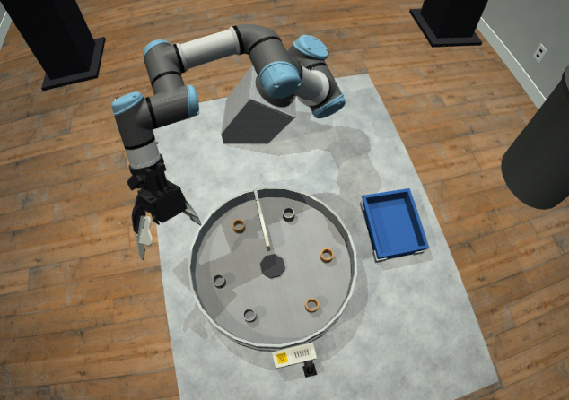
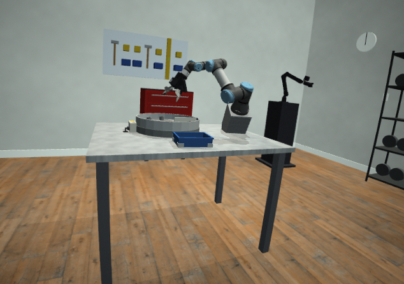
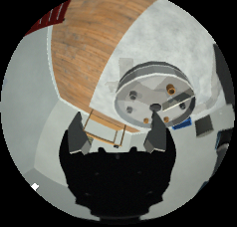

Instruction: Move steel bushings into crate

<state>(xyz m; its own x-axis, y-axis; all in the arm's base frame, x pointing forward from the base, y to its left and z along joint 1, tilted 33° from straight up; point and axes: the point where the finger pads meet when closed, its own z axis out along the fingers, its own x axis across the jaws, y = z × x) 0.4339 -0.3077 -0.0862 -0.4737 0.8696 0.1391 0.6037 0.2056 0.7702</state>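
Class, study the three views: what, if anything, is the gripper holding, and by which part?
Nothing is held. The gripper hangs wide open beside the turntable, off its rim, and all three steel bushings, such as this one, lie on the disc.

Open gripper (image 3: 118, 134), turntable (image 3: 130, 78) beyond, bushings (image 3: 132, 95)

A marble-grey table (image 2: 111, 144) on dark legs stands on a wooden plank floor (image 2: 182, 228). On the pale wall behind it hangs a white tool board (image 2: 107, 62) showing hammers, yellow and blue blocks and a yellow bar. A red drawer cabinet (image 2: 153, 103) stands behind the table. To the right, a black pedestal (image 2: 280, 121) carries a small black arm-like mount, possibly a camera. A round wall clock (image 2: 366, 41) hangs above a black shelf rack (image 2: 388, 111) holding dark cylinders.
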